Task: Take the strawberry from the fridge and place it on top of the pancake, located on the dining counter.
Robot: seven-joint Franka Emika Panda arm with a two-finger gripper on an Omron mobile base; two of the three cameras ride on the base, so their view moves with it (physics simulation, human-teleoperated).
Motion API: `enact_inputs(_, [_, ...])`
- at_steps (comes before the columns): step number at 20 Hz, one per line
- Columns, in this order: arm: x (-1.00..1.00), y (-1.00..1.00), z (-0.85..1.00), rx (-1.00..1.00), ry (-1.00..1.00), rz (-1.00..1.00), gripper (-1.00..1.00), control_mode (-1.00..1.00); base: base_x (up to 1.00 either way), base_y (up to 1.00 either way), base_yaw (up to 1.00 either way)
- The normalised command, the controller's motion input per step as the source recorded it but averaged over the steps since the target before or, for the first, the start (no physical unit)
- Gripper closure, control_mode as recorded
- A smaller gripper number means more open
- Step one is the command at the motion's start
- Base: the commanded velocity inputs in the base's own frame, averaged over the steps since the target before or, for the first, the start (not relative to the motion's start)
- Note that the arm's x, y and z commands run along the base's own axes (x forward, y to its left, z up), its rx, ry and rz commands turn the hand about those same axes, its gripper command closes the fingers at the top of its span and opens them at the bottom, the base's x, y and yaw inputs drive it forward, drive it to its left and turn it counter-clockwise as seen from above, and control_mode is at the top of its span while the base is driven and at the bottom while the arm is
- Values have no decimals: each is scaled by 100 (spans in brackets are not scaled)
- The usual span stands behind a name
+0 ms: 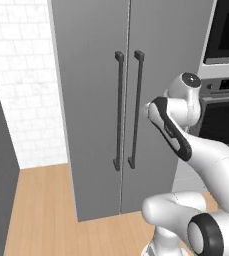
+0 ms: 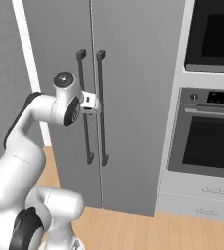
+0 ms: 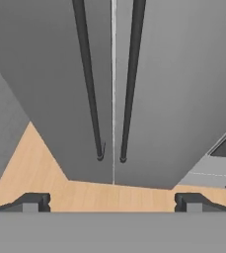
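1. Right now the gripper [image 3: 112, 201] is hovering with its jaws spread wide and nothing between them, facing the closed fridge [image 1: 93, 100].
2. Both handles [image 3: 90, 89] are hanging just ahead of the fingertips [image 3: 33, 201]; centring on one bar before closing looks wise.
3. Strawberry presumably sitting behind those doors.
4. The arm is reaching forward, hand tilted steeply downward.

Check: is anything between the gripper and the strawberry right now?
Yes. Both fridge doors are shut, handles untouched. The open gripper faces them, apart from both. No strawberry is visible.
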Motion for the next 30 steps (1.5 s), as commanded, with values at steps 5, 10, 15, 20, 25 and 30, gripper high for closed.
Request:
enact_inputs(5, [77, 0, -4, 0, 0, -1, -100, -100, 0, 0, 0])
enact_inputs(10, [81, -5, -12, 0, 1, 0, -100, -100, 0, 0, 0])
enact_inputs(15, [65, -10, -30, 0, 0, 0, -100, -100, 0, 0, 0])
enact_inputs(20, [62, -2, -28, 0, 0, 0, -100, -100, 0, 0, 0])
enact_inputs(25, [63, 0, -23, 0, 0, 0, -100, -100, 0, 0, 0])
enact_inputs(30, [55, -2, -21, 0, 0, 0, -100, -100, 0, 0, 0])
